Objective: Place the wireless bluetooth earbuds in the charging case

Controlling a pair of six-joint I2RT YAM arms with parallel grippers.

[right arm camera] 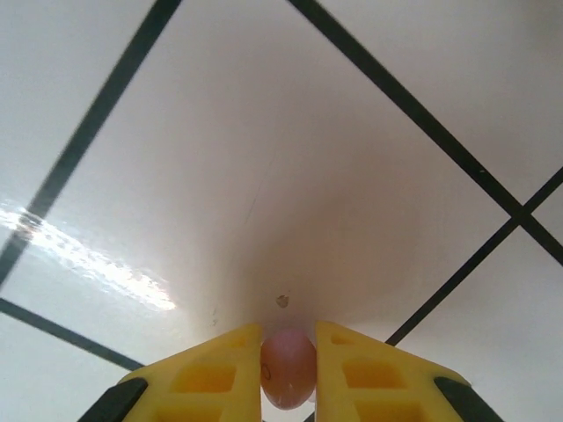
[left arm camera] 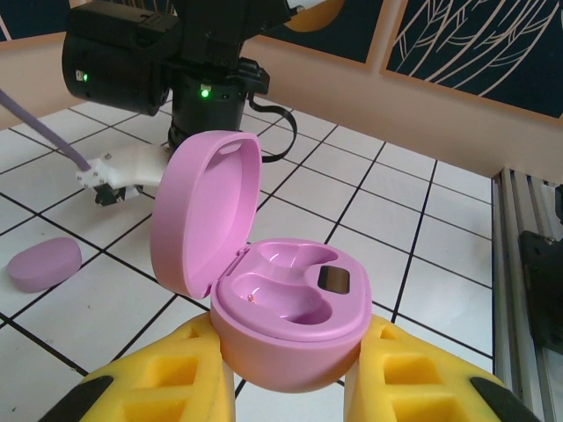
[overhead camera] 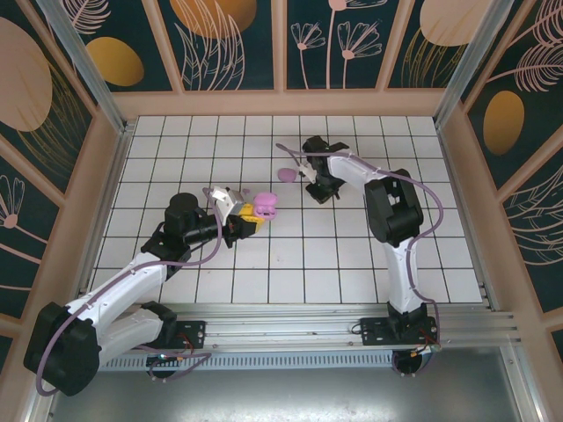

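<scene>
Above the white tiled table (overhead camera: 352, 255), just left of centre, we are seeing the left gripper (overhead camera: 249, 217) holding a pink-purple charging case (overhead camera: 266, 204). In the left wrist view, its yellow fingers (left arm camera: 158, 382) are clamping both sides of the case's rounded base. The lid (left arm camera: 207, 211) is standing open, tilted back on its hinge. Two moulded wells (left arm camera: 281, 294) are facing upward beside a small dark panel (left arm camera: 334, 281). A closed pink-purple oval (left arm camera: 44, 264) is lying on the tiles beyond, near the right arm (overhead camera: 387, 211).

In the right wrist view, we are watching the right gripper (right arm camera: 288, 352) pinching one tiny pink earbud (right arm camera: 288, 369) between its yellow pads (right arm camera: 211, 378). It is sitting very close to a tile, and we cannot tell whether it is touching. This earbud is well apart from the case.
</scene>
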